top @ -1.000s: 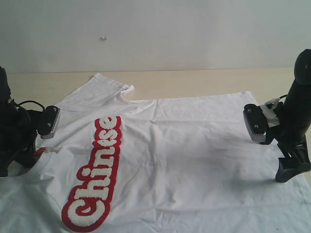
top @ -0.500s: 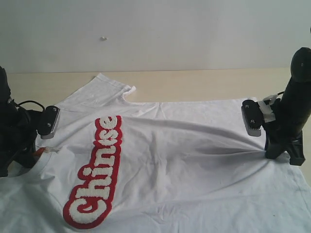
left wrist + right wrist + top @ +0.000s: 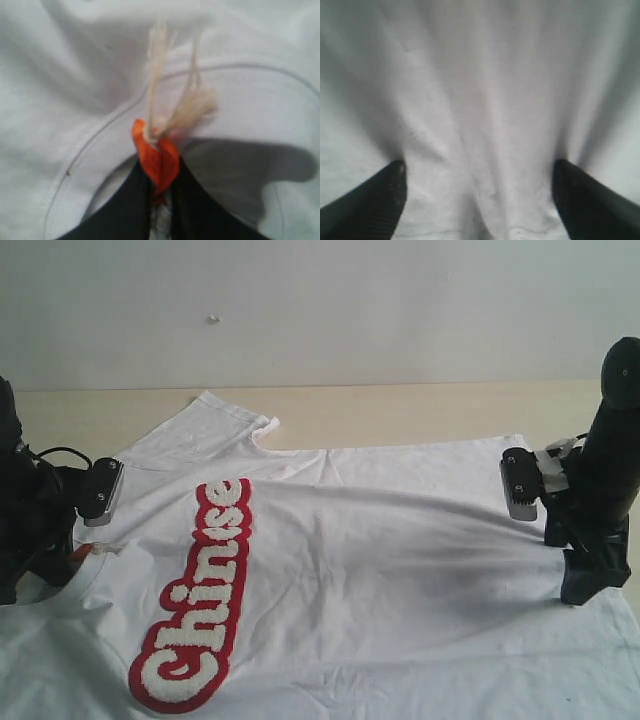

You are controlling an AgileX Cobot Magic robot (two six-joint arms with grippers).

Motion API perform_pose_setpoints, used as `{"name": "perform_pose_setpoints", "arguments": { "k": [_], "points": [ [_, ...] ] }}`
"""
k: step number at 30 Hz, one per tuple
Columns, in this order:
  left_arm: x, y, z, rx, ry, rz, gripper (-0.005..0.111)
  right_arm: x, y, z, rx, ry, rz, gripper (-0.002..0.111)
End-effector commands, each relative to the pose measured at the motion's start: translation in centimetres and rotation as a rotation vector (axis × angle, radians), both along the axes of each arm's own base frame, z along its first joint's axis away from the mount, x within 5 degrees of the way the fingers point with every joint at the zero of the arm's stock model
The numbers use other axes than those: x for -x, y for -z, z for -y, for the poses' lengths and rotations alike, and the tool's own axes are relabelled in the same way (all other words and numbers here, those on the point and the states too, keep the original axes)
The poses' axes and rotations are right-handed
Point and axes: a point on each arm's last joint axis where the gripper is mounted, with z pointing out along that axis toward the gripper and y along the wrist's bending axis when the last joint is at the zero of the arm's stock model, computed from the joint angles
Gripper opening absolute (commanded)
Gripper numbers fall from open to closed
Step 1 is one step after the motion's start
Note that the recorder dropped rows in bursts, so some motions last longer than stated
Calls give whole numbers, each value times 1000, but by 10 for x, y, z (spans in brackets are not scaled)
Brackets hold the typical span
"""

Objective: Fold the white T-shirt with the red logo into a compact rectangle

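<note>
The white T-shirt (image 3: 400, 560) lies spread flat on the table, neck to the left and hem to the right. The red logo (image 3: 200, 600) faces up at front left. My left gripper (image 3: 68, 562) sits at the collar, shut on the shirt's orange neck tag (image 3: 157, 155). In the left wrist view the left gripper (image 3: 160, 197) pinches the tag and a sliver of white cloth. My right gripper (image 3: 588, 585) stands on the hem side, open. The right gripper (image 3: 480, 192) has its fingers (image 3: 375, 200) wide apart, with a soft ridge of white cloth (image 3: 485, 150) between them.
The light wooden table (image 3: 400, 405) shows behind the shirt, below a plain white wall (image 3: 320, 300). One sleeve (image 3: 215, 418) lies flat at the back left. The shirt's near part runs out of the exterior view at the front edge.
Half a second ago the right gripper stood on the hem side with the cloth drawn into a long raised ridge. It has since stayed in place, its jaws now apart, and the ridge has slackened. The left arm has not moved.
</note>
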Motion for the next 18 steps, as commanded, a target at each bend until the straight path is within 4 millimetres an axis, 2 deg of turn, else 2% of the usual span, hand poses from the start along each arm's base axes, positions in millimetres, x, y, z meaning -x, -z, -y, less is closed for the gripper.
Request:
{"name": "perform_pose_setpoints", "arguments": {
  "k": [1,13,18],
  "points": [
    [4,19,-1,-4,-14,-41,0,10,10,3,8,-6,-98,96],
    [3,19,0,-1,-41,-38,0,8,15,8,62,38,-89,97],
    [3,19,0,0,-41,-31,0,5,15,2,17,227,-68,97]
  ]
}}
